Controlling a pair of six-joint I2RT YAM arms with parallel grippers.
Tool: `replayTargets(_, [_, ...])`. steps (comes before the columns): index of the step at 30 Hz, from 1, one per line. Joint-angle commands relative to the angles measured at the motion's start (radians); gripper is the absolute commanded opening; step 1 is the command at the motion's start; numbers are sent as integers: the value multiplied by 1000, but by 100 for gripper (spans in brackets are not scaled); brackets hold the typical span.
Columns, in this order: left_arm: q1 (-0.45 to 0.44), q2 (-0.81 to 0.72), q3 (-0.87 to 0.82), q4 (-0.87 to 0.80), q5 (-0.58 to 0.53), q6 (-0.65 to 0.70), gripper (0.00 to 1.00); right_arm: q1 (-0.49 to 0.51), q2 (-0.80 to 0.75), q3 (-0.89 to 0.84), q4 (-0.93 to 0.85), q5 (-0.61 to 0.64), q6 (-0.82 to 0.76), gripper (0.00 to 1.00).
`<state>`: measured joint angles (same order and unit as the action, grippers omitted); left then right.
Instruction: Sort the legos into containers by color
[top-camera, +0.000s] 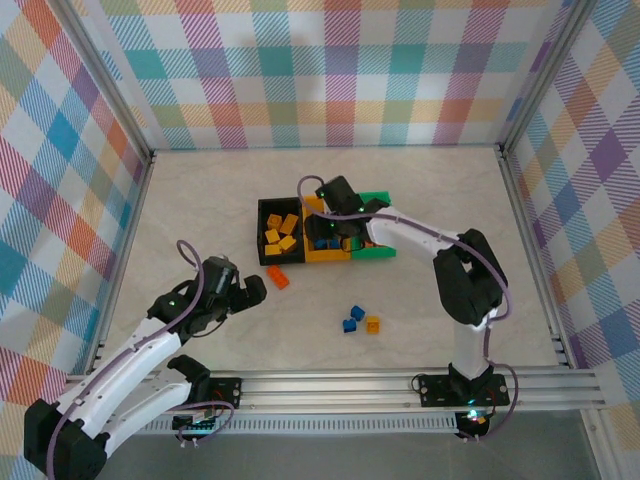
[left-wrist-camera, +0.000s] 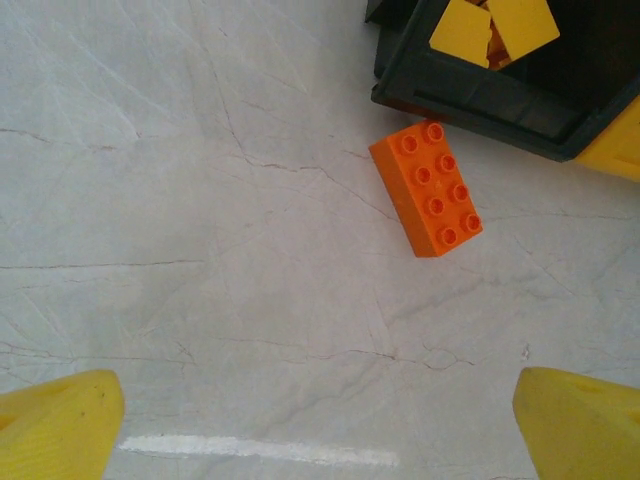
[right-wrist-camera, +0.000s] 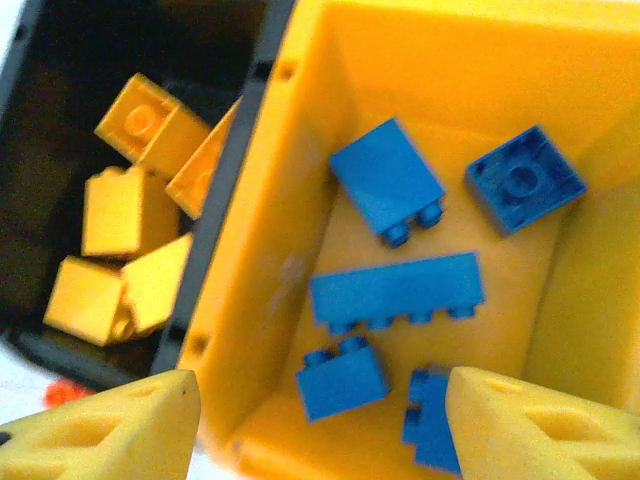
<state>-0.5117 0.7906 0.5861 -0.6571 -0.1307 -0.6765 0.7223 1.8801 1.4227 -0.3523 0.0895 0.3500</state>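
Five blue bricks (right-wrist-camera: 395, 290), small studded plastic pieces, lie loose on the floor of the yellow-orange open-topped plastic bin (right-wrist-camera: 300, 120). One is long and lies across the middle, one square piece shows its hollow underside, and the others are tipped on their sides. To its left, the black plastic bin (top-camera: 262, 230) of the same size holds a heap of yellow bricks (right-wrist-camera: 120, 210).

An orange oblong brick (left-wrist-camera: 425, 190), two studs by four, lies studs up on the pale marbled tabletop (left-wrist-camera: 180, 200), just beside the black bin's near corner. Whether it touches the wall I cannot tell. Nearer the arms' bases, two loose blue pieces (top-camera: 353, 319) and one yellow piece (top-camera: 372, 323) sit close together on the table. The green plastic bin (top-camera: 385, 200) stands at the right end of the row of three.

The right arm covers most of the green bin's inside, so its contents cannot be made out. The right wrist view is soft with blur, one blue brick is cut off behind a finger, and the black bin's depths are dark.

The right gripper (right-wrist-camera: 320, 400) hangs over the yellow-orange bin, its yellow fingers spread with nothing between them. The left gripper (left-wrist-camera: 320, 420) hovers over bare table near the orange brick, its fingers as wide apart as they go and holding nothing.
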Motion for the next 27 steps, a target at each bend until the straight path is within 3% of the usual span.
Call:
replayTargets(1, [18, -25, 59, -60, -53, 31, 100, 85, -117, -94, 45, -22, -1, 68])
replayTargets(5, [20, -54, 89, -107, -113, 37, 100, 179, -140, -180, 90, -27, 31, 70])
replayTargets(10, [21, -109, 77, -124, -159, -9, 100, 257, -48, -151, 124, -29, 51, 71])
replayTargets(27, [21, -151, 69, -125, -136, -20, 100, 303, 277, 126, 43, 90, -42, 72])
